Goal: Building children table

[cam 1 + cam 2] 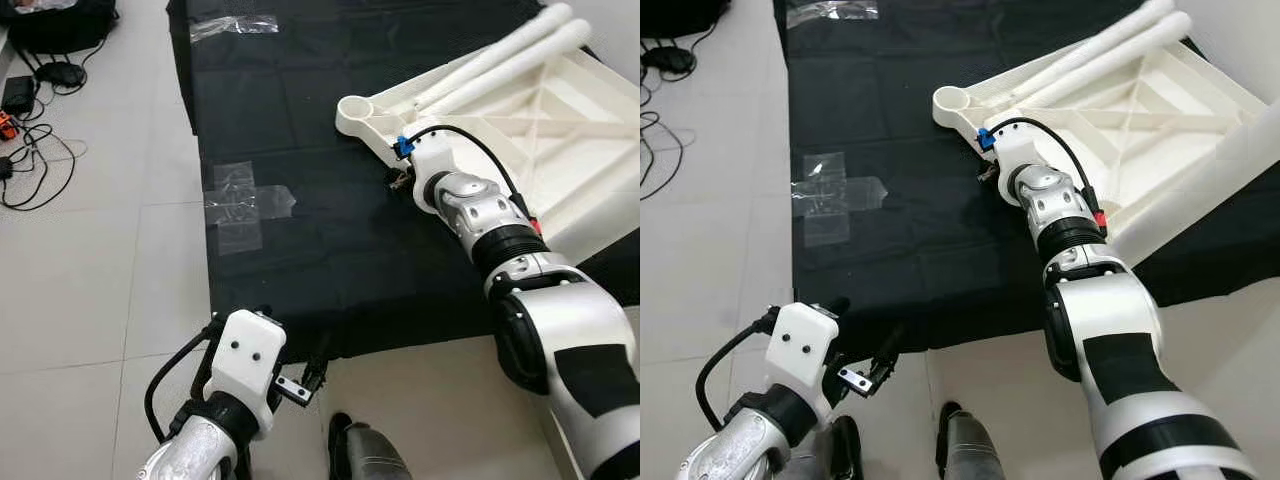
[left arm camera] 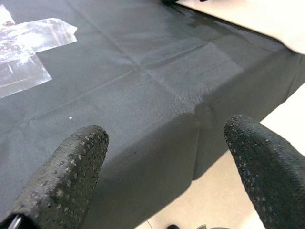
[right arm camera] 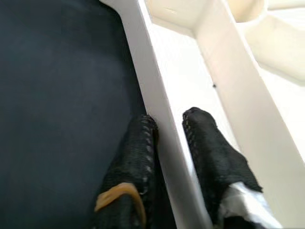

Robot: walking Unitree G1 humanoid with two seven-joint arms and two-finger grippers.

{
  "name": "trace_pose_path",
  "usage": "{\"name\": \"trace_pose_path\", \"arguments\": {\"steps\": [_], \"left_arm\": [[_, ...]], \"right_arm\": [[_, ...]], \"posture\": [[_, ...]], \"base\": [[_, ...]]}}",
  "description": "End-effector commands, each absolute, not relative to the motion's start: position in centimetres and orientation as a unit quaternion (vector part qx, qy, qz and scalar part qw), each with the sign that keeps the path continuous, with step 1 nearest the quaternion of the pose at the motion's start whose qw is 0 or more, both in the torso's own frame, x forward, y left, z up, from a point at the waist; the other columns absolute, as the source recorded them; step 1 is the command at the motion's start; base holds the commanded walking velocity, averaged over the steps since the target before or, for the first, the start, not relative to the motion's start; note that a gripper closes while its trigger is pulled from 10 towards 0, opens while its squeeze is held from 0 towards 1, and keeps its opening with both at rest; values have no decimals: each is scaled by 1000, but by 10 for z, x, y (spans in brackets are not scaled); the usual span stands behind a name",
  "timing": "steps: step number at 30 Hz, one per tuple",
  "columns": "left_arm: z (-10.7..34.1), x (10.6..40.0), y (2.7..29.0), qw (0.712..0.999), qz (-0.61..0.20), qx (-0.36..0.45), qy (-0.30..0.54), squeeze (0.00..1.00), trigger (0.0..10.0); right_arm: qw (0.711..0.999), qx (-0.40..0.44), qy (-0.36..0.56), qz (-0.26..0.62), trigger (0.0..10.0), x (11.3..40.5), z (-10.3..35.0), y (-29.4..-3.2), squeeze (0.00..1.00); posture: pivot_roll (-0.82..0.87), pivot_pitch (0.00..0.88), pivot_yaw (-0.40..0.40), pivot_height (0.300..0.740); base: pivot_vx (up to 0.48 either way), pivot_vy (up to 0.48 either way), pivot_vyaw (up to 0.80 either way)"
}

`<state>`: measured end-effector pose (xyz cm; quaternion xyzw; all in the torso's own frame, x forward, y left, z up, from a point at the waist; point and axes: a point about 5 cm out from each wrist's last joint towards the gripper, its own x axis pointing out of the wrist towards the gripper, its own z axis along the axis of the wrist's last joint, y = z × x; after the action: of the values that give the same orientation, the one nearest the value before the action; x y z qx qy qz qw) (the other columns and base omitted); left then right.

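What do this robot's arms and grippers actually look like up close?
Both arms are silver metal with black bands and white shells. The right arm carries a looping black cable, a blue connector and a red tag. Each wrist has a white box; the left arm also trails a black cable. The fingers are black, rounded and pimpled.

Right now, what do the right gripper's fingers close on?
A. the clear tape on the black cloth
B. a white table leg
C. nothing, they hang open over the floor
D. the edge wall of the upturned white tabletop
D: in the right wrist view the right gripper has one black finger on each side of the thin edge wall of the white tabletop.
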<state>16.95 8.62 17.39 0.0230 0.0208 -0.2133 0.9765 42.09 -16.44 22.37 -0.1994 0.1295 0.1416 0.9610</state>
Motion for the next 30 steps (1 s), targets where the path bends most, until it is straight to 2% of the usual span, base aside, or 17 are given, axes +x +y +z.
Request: {"name": "trace_pose_path", "arguments": {"steps": [1,3,4,5,6,8,9,11,12,14,15,17,19,22,23,26,30], "left_arm": [[168,169,87,976,-212,23,37,0,10000],[168,170,87,976,-211,24,35,0,10000],[167,174,88,977,-209,26,33,0,10000],[167,180,90,978,-205,33,27,0,10000],[167,180,90,978,-205,33,27,0,10000],[167,183,91,978,-202,37,23,0,10000],[167,183,91,978,-202,37,23,0,10000],[166,189,93,979,-200,41,19,0,10000],[166,189,93,979,-200,41,19,0,10000],[165,193,94,979,-199,45,17,0,10000],[165,193,94,979,-199,45,17,0,10000],[163,197,95,979,-198,50,15,0,10000],[163,197,95,979,-198,50,15,0,10000],[163,201,96,979,-198,54,10,0,10000],[163,201,96,979,-198,54,10,0,10000],[163,203,97,979,-197,57,6,0,10000],[163,205,97,979,-196,58,3,0,10000]], "right_arm": [[947,-213,148,192,0,418,211,-152,0],[944,-209,140,214,0,418,213,-147,0],[933,-205,138,261,0,416,213,-140,0],[896,-202,144,368,0,407,206,-130,0],[896,-202,144,368,0,407,206,-130,0],[870,-199,150,425,0,400,201,-129,0],[870,-199,150,425,0,400,201,-129,0],[830,-201,154,497,0,388,193,-134,0],[830,-201,154,497,0,388,193,-134,0],[795,-202,161,549,0,378,187,-139,0],[795,-202,161,549,0,378,187,-139,0],[760,-226,164,587,0,368,183,-151,0],[760,-226,164,587,0,368,183,-151,0],[731,-257,205,598,0,362,180,-175,0],[731,-257,205,598,0,362,180,-175,0],[741,-331,217,542,0,367,179,-197,0],[742,-374,204,518,0,368,180,-201,0]], "posture": [[36,274,-107,740],[36,274,-107,740],[34,250,-108,740],[34,235,-108,740],[34,235,-108,740],[33,220,-105,740],[33,220,-105,740],[30,188,-99,740],[30,188,-99,740],[28,171,-94,740],[28,171,-94,740],[25,160,-87,740],[25,160,-87,740],[27,146,-84,740],[27,146,-84,740],[31,141,-83,740],[32,142,-78,740]], "base": [[0,0,0],[0,0,0],[0,0,0],[0,0,0],[0,0,0],[0,0,0],[0,0,0],[0,0,0],[0,0,0],[0,0,0],[0,0,0],[0,0,0],[0,0,0],[0,0,0],[0,0,0],[0,0,0],[0,0,0]]}}
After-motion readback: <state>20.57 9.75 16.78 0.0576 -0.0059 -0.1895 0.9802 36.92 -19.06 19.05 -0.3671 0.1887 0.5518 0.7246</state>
